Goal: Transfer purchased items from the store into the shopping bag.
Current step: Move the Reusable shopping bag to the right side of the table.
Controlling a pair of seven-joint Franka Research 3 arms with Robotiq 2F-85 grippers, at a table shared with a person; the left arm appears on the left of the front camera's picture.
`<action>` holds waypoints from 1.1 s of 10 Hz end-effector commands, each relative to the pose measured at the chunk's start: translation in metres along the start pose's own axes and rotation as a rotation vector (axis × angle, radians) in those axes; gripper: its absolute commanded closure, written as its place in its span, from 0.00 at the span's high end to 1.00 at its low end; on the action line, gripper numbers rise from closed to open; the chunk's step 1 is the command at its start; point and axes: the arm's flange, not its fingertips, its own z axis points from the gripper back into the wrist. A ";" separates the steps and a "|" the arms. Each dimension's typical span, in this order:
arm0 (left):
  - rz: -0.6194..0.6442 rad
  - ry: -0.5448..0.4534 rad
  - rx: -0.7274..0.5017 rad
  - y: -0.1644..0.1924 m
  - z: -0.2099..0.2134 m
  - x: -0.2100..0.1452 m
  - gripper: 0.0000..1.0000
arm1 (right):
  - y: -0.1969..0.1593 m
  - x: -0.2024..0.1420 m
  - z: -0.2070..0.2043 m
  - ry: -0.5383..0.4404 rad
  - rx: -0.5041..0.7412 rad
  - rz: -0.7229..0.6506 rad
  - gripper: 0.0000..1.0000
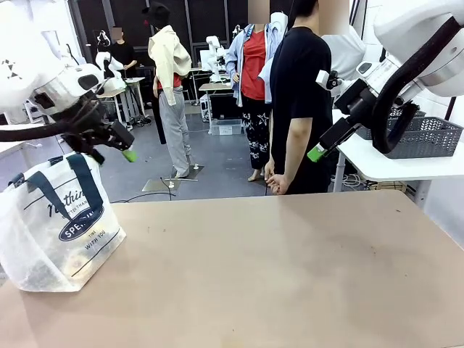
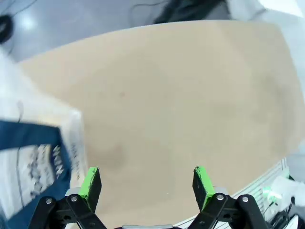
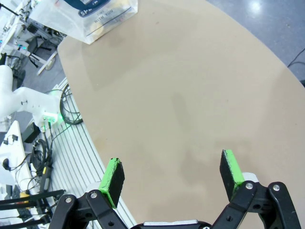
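The translucent white plastic shopping bag with navy handles (image 1: 58, 225) stood at the tan table's (image 1: 290, 275) left edge, faint yellowish shapes inside it, while the left gripper (image 2: 147, 183) above it and the right gripper (image 3: 174, 174) hung spread and empty, suggesting little was left.

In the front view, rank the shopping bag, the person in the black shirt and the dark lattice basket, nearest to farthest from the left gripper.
1. shopping bag: directly below the open left gripper, at the table's left edge.
2. person in the black shirt: standing at the table's far side, right of centre.
3. basket: far right, on a white side table.
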 end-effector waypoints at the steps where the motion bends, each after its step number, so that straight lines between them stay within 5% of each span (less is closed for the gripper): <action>1: -0.128 -0.052 -0.152 0.009 -0.004 0.002 1.00 | 0.000 0.002 0.002 0.002 0.014 -0.003 1.00; 5: -0.266 -0.147 -0.377 -0.001 -0.008 0.000 1.00 | 0.000 0.002 0.002 0.002 0.014 -0.003 1.00; 11: -0.256 -0.160 -0.340 -0.010 -0.005 0.004 1.00 | 0.000 0.002 0.002 0.002 0.014 -0.003 1.00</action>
